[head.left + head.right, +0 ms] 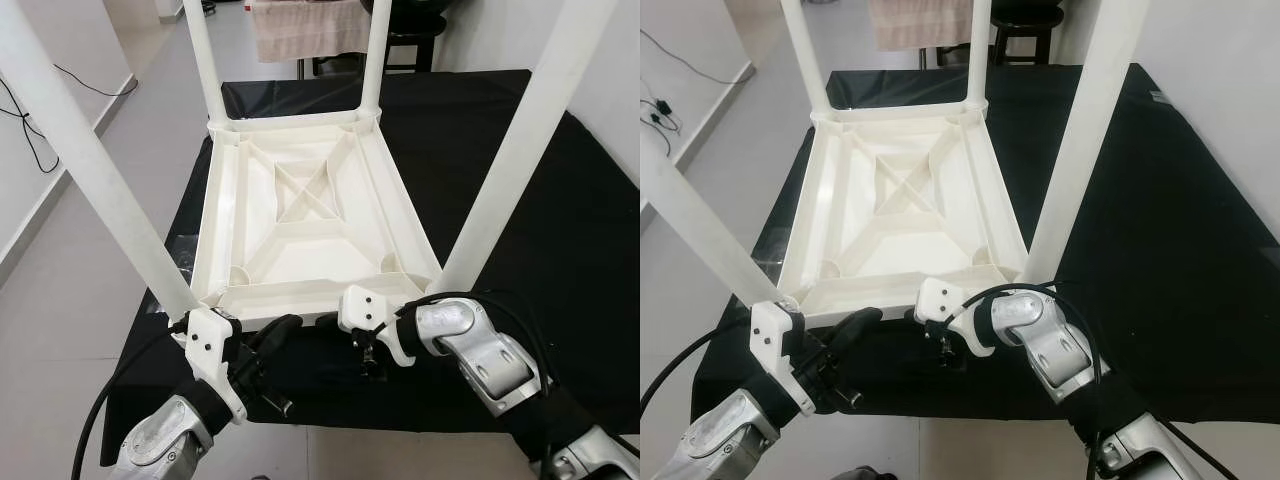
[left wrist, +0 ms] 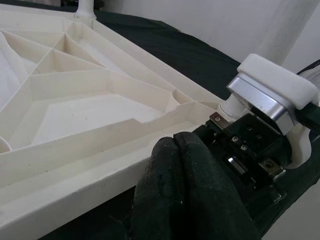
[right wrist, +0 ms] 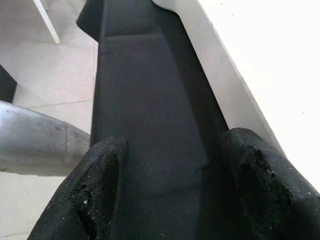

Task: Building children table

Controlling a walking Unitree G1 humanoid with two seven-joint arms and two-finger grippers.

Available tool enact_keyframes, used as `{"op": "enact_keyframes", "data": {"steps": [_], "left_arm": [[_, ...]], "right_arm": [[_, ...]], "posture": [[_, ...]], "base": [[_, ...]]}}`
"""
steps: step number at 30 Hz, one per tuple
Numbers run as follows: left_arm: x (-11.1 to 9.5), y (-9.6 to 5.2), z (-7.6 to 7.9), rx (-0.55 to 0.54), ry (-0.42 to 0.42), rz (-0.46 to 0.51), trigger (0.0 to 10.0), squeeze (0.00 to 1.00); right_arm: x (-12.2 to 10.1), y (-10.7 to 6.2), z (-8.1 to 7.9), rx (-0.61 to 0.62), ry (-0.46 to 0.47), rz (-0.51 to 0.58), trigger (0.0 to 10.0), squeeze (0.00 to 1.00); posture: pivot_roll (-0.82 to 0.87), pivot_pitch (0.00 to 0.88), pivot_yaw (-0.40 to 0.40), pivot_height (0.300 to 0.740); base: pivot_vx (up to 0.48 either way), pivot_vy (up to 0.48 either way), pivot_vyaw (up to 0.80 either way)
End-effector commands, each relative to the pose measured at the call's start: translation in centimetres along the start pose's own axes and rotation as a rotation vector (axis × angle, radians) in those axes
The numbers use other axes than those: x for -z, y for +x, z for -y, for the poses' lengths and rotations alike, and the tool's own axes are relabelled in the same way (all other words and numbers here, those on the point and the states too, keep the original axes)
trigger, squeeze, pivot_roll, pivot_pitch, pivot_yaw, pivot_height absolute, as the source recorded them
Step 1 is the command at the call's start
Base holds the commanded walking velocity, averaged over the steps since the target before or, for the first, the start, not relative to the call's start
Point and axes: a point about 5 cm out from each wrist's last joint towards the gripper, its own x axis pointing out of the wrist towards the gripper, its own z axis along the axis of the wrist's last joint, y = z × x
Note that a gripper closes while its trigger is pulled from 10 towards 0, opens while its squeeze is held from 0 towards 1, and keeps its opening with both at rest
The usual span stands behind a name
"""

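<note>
the white children's table (image 1: 310, 215) lies upside down on the black-draped surface (image 1: 560, 230), all four legs (image 1: 520, 150) seated in its corners, so assembly looks nearly finished; turning it upright seems what is left. the left gripper (image 1: 283, 328), fingers pressed together, and the right gripper (image 3: 175, 185), fingers spread, sit at its near edge. no writing is readable.

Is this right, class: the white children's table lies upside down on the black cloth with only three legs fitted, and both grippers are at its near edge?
Not quite. The table has four legs fitted, not three: the left eye view shows one rising from each corner. The rest holds: it lies upside down on the black cloth, with the left gripper and right gripper at its near edge.
</note>
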Motion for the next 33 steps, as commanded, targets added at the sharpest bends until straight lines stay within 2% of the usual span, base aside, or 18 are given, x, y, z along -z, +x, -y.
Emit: {"op": "enact_keyframes", "data": {"steps": [1,3,4,6,11,19,22,25,28,32,33], "left_arm": [[0.2,-0.3,-0.1,-0.01,-0.011,-0.014,10.0,0.0],[0.1,-0.3,-0.1,-0.01,-0.011,-0.015,10.0,0.0],[0.2,-0.3,-0.1,-0.006,-0.008,-0.019,10.0,0.0],[0.2,-0.3,-0.1,-0.004,-0.007,-0.021,10.0,0.0],[0.2,-0.2,-0.1,-0.004,-0.005,-0.024,10.0,0.0],[0.3,-0.1,-0.2,-0.005,-0.002,-0.029,10.0,0.0],[0.4,0.0,-0.4,-0.007,0.005,-0.031,10.0,0.0],[0.4,0.0,-0.4,-0.009,0.01,-0.032,10.0,0.0],[0.3,0.2,-1.0,-0.021,0.021,-0.029,10.0,0.0],[-0.3,0.4,-1.7,-0.026,0.033,-0.009,10.0,0.0],[-0.3,0.4,-1.7,-0.026,0.033,-0.009,10.0,0.0]], "right_arm": [[-0.5,0.4,-0.3,-0.021,-0.005,0.01,10.0,0.0],[-0.6,0.4,-0.4,-0.023,-0.004,0.012,10.0,0.0],[-1.9,1.5,0.2,0.046,0.067,0.088,10.0,0.0],[-2.9,2.5,0.8,0.113,0.123,0.142,10.0,0.0],[-3.4,3.5,1.7,0.21,0.19,0.155,10.0,0.0],[-3.2,3.5,1.9,0.239,0.216,0.138,10.0,0.0],[-3.1,2.3,2.1,0.223,0.196,0.177,10.0,0.0],[-3.2,1.8,2.1,0.217,0.178,0.198,10.0,0.0],[-3.1,-0.2,1.6,0.133,0.114,0.261,10.0,0.0],[-1.9,-3.3,1.1,0.068,0.063,0.266,10.0,0.0],[-1.9,-3.3,1.1,0.068,0.063,0.266,10.0,0.0]], "posture": [[0.09,0.111,0.005,0.74],[0.09,0.111,0.005,0.74],[0.09,0.111,0.005,0.74],[0.09,0.111,0.005,0.74],[0.1,0.11,0.006,0.74],[0.1,0.11,0.006,0.74],[0.09,0.104,0.003,0.74],[0.09,0.104,0.003,0.74],[0.09,0.1,0.004,0.74],[0.07,0.101,0.005,0.74],[0.07,0.101,0.005,0.74]], "base": [[0.0,0.0,0.0],[0.0,0.0,0.0],[0.0,0.0,0.0],[0.0,0.0,0.0],[0.0,0.0,0.0],[0.0,0.0,0.0],[0.0,0.0,0.0],[0.0,0.0,0.0],[0.0,0.0,0.0],[0.0,0.0,0.0],[0.0,0.0,0.0]]}}
